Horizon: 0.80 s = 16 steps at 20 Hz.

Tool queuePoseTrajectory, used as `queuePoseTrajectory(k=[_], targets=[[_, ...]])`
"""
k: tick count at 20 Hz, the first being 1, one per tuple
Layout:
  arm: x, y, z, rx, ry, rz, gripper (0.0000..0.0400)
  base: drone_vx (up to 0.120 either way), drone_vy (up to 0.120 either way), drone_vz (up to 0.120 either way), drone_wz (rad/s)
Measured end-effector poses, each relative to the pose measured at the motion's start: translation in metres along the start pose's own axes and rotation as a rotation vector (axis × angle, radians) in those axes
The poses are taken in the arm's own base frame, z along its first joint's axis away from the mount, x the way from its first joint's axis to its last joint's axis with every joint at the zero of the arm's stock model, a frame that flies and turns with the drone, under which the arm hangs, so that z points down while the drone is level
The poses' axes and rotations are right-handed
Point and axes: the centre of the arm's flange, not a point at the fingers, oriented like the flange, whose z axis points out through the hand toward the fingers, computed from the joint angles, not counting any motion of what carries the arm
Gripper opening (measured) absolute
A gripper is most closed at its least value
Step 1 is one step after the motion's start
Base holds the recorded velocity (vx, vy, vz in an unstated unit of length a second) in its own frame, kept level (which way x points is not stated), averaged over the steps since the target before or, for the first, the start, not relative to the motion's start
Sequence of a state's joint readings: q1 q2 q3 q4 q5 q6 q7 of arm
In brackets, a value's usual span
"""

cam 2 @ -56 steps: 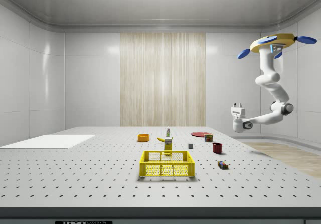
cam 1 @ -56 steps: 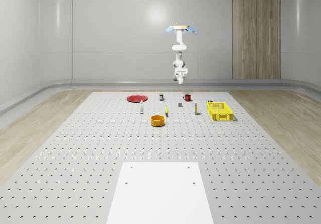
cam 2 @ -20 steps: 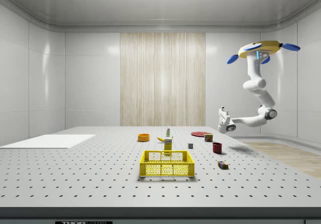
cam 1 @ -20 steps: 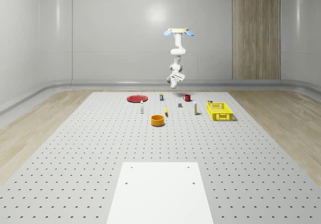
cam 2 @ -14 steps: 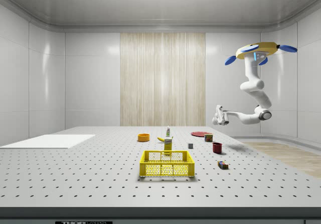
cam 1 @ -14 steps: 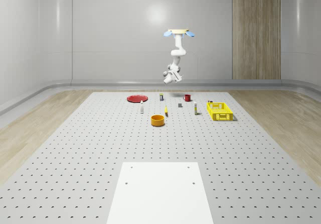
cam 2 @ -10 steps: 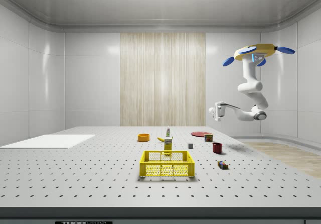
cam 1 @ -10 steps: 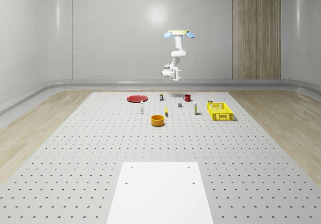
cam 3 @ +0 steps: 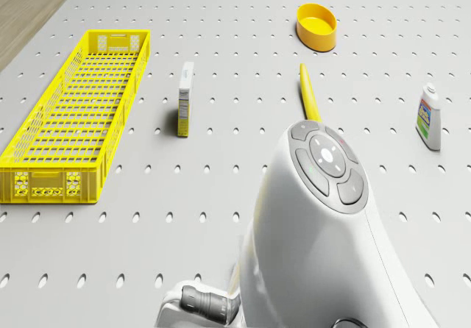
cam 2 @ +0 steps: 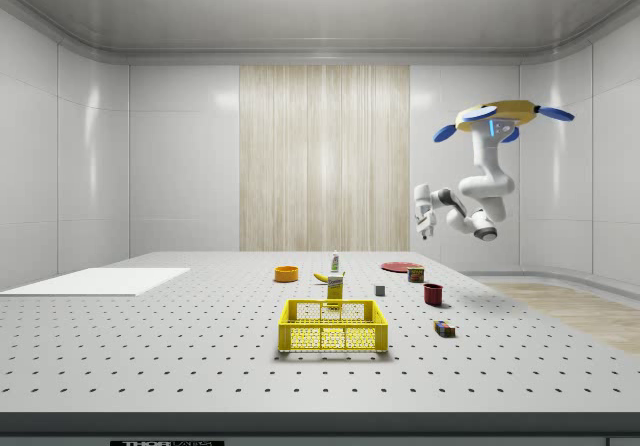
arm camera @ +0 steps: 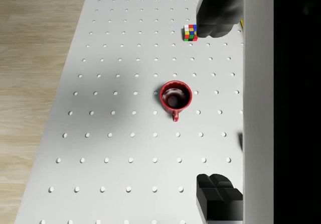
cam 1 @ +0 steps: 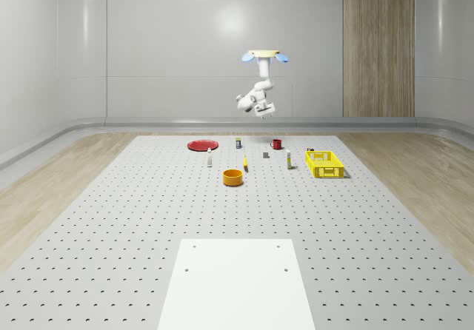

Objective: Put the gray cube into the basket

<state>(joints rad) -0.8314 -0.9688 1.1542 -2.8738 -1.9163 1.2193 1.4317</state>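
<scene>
Left to right in the side view: white mat (cam 2: pixel 95 280) at far left, orange bowl (cam 2: pixel 286 274), banana (cam 2: pixel 321 278), yellow basket (cam 2: pixel 333 327) up front, gray cube (cam 2: pixel 380 290) on the table behind and right of the basket, well apart from it, red mug (cam 2: pixel 433 294), then a small colourful cube (cam 2: pixel 444 329). Drone (cam 2: pixel 495 119) hovers high over the table's right end, above the mug area, arm folded under it. Gripper (cam 2: pixel 426 215) hangs in the air well above the table, roughly over the mug. In the wrist view the fingers (arm camera: pixel 215 190) stand wide apart with nothing between them; the mug (arm camera: pixel 175 96) sits straight below.

Task not started; cube untouched, basket empty.

Risks, judged from here: the claw is lined up on the mug, not the cube, so a straight descent could grab or knock the wrong thing. The cube is small with a carton (cam 2: pixel 334 288) nearby; a drifting hover could nudge it away. The long carry to the basket could lose a weak grip.
</scene>
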Motion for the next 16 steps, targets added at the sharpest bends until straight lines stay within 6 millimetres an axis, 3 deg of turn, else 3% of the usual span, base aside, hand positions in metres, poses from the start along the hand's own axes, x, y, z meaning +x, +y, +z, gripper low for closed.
queuePoseTrajectory(k=[7, 14, 16], targets=[[-0.012, -0.011, 0.001, -0.114, 0.120, -0.004, 0.0400, 0.120, 0.000, -0.120, 0.000], [-0.015, -0.015, 0.001, -0.145, 0.154, -0.005, 0.0400, 0.120, -0.023, -0.006, 0.000], [-0.015, -0.015, 0.002, -0.149, 0.158, -0.005, 0.0400, 0.120, 0.000, -0.120, 0.000]])
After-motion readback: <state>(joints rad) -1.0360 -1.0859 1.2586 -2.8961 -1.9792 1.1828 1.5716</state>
